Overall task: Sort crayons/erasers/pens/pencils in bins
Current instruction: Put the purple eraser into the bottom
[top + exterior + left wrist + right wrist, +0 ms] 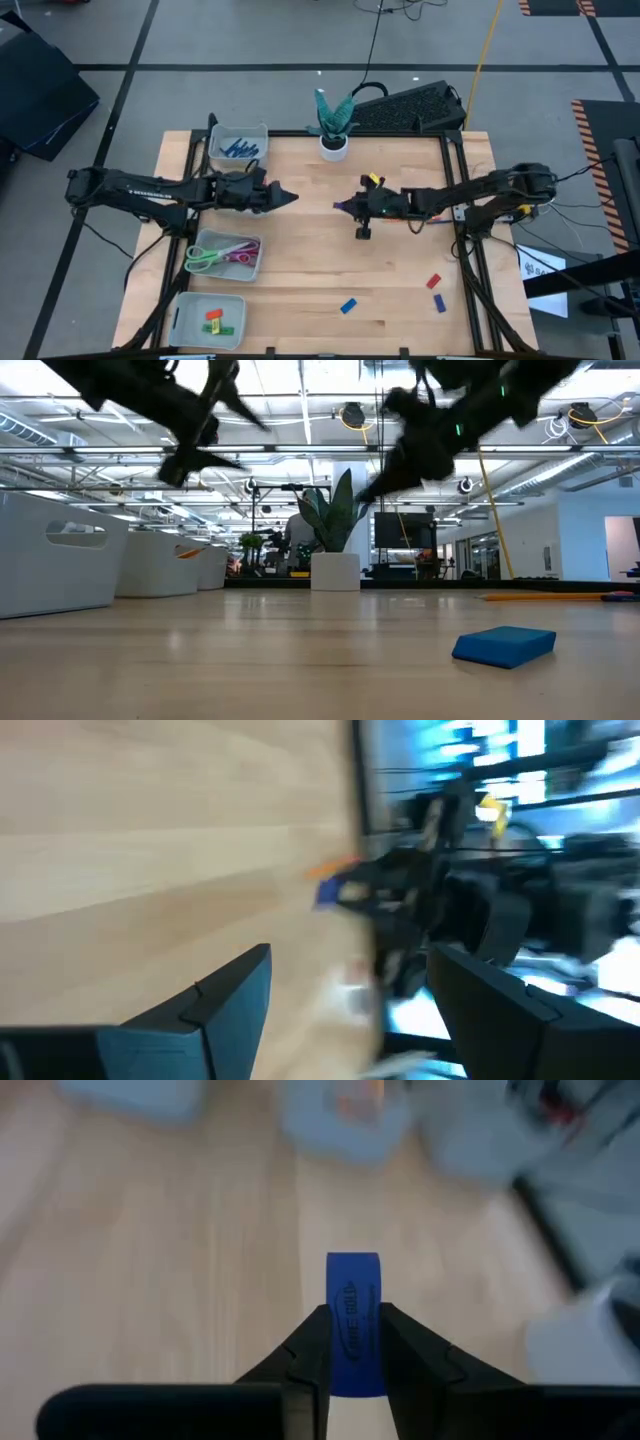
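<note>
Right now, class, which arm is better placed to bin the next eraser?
The right: its pincer is already shut on a blue eraser. The left pincer hangs open and empty.

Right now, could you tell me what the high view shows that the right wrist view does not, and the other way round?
Only the high view shows the whole layout: the left gripper open above bare wood, the bin holding pens, the bin holding scissors, the bin holding erasers, and three loose erasers near the front right.

Only the right wrist view shows the blue eraser up close, standing on edge with printed lettering.

Both show the right gripper shut on the blue eraser over the wooden table.
</note>
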`<move>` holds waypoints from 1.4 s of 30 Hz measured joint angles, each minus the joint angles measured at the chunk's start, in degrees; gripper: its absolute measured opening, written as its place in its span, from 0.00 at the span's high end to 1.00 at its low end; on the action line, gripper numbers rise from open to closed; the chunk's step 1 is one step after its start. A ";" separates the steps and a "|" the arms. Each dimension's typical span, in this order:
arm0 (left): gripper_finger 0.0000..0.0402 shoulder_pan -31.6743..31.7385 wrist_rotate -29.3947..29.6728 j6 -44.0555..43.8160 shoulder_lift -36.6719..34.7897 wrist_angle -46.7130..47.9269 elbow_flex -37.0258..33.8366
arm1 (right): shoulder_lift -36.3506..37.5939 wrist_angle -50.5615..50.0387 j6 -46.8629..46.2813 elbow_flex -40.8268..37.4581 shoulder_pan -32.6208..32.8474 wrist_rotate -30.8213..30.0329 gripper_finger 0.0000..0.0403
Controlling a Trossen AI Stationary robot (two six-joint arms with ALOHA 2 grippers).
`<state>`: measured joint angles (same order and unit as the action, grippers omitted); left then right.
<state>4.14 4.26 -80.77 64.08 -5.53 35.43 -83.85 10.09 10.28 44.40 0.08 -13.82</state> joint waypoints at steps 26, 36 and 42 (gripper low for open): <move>0.69 0.72 -7.86 7.70 19.30 -31.57 6.79 | 0.60 -4.69 0.49 14.99 5.35 -8.42 0.83; 0.95 -1.15 -5.68 14.36 19.18 -28.88 6.79 | 0.58 -3.91 -1.91 14.87 6.27 -8.87 0.80; 0.96 -4.06 -2.22 21.85 16.26 -16.73 10.25 | 4.46 -2.46 -2.09 14.98 11.01 -14.36 0.61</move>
<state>0.07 2.04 -58.93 80.34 -22.26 45.67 -79.39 7.63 8.19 59.38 11.08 -28.19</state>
